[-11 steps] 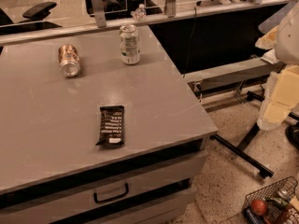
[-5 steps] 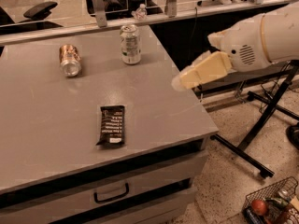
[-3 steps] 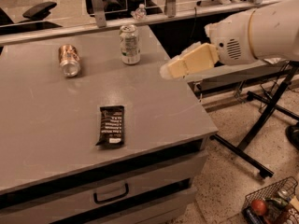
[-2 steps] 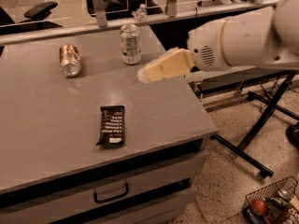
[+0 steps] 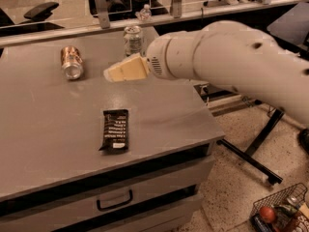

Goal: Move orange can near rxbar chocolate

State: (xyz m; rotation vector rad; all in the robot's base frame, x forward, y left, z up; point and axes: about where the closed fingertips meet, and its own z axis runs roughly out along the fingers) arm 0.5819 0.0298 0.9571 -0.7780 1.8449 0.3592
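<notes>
The orange can (image 5: 71,62) lies on its side at the back left of the grey table (image 5: 43,124), its silver end facing the front. The rxbar chocolate (image 5: 115,130), a flat black wrapper with white text, lies near the table's front middle. My gripper (image 5: 112,74) is at the tip of the big white arm that reaches in from the right. It hovers above the table, to the right of the orange can and behind the bar. It holds nothing.
A white-and-green can (image 5: 133,40) stands upright at the table's back edge, just behind the gripper. A clear bottle (image 5: 144,13) stands behind it. The table has a drawer (image 5: 113,202) at the front. A wire basket (image 5: 277,214) with items sits on the floor at the lower right.
The arm has swung in from the right and moved left over the table, toward the orange can. The cans and the bar have not moved.
</notes>
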